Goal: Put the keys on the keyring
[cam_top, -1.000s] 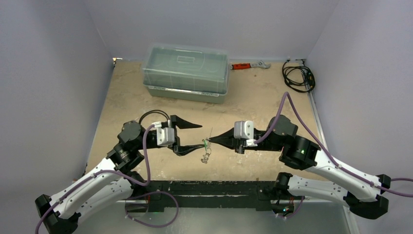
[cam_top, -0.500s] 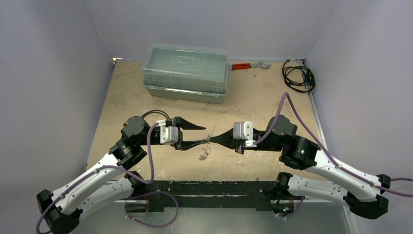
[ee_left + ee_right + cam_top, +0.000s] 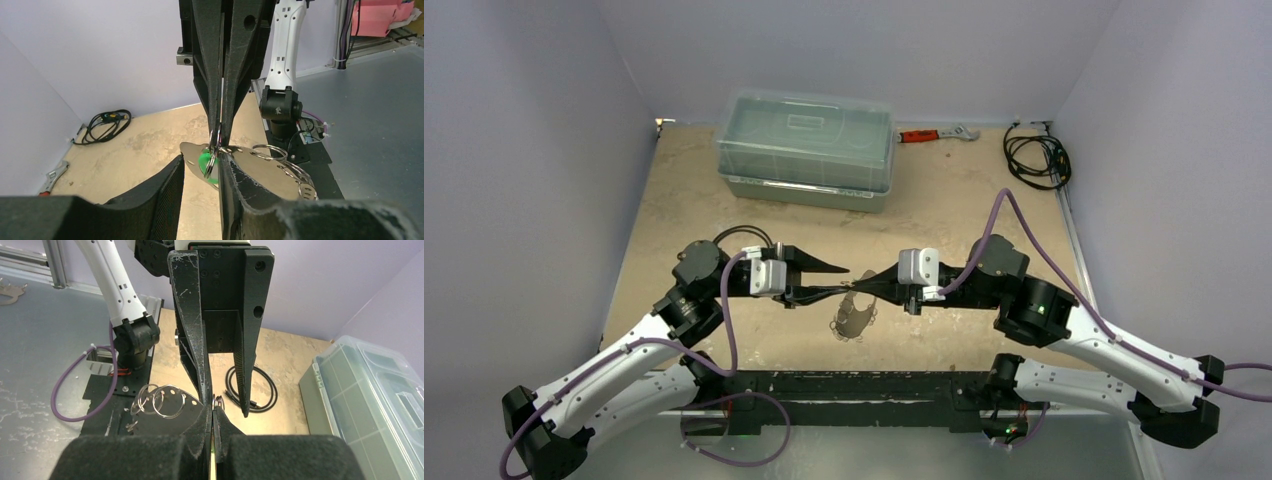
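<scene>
My right gripper (image 3: pixel 865 285) is shut on a small silver split ring (image 3: pixel 215 150) of the keyring, held edge-on above the table. The green key head (image 3: pixel 205 164) sits against that ring. The keyring's flat oval tag (image 3: pixel 856 318) hangs from it, with more wire rings (image 3: pixel 156 401) on its edge. My left gripper (image 3: pixel 844 280) is partly open, and its fingers straddle the ring and the green key. Its right finger (image 3: pixel 242 192) lies against the tag, and its left finger is apart from it. Whether any silver keys are in view is too hard to make out.
A clear-lidded toolbox (image 3: pixel 805 148) stands at the back. A red-handled wrench (image 3: pixel 934 133) lies to its right. A black coiled cable (image 3: pixel 1036 158) lies in the back right corner. The black arm mount (image 3: pixel 864 385) runs along the near edge.
My left gripper has partly closed, so its fingers now sit around the ring. My right gripper has barely moved. The tag has swung from edge-on to show its flat face.
</scene>
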Controlling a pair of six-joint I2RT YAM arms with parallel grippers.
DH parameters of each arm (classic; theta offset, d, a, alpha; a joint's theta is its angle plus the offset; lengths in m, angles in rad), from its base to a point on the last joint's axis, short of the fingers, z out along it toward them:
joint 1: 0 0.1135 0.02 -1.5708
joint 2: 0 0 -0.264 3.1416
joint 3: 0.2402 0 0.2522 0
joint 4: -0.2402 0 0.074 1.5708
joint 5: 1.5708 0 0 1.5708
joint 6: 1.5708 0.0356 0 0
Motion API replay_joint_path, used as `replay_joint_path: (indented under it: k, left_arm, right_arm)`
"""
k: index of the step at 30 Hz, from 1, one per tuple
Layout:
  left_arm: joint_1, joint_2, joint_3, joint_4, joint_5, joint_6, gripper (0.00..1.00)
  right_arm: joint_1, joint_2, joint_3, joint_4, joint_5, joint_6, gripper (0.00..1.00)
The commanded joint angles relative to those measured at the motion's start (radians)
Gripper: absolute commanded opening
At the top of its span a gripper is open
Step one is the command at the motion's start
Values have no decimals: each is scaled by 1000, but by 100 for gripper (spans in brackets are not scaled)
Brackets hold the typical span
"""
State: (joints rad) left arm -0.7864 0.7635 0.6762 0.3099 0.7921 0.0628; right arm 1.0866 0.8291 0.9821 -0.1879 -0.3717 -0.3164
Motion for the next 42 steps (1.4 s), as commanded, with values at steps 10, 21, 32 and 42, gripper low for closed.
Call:
replay_joint_path:
  k: [10,21,32,42]
  left_arm:
    - [-2,-15,-13,89,39,-33,27]
    - [-1,24,-7,90,30,-45,21]
    - [-2,85,24,70,45,-86,0]
    - [-2,97,158,-255,-115,107,0]
  right_arm:
    - [2,4,27,65,53,-18,0]
    - [2,-11,24,89,10,-4,0]
    - [2,-18,9,111,-15,7,0]
    - [3,-23,22,34,89,2,8]
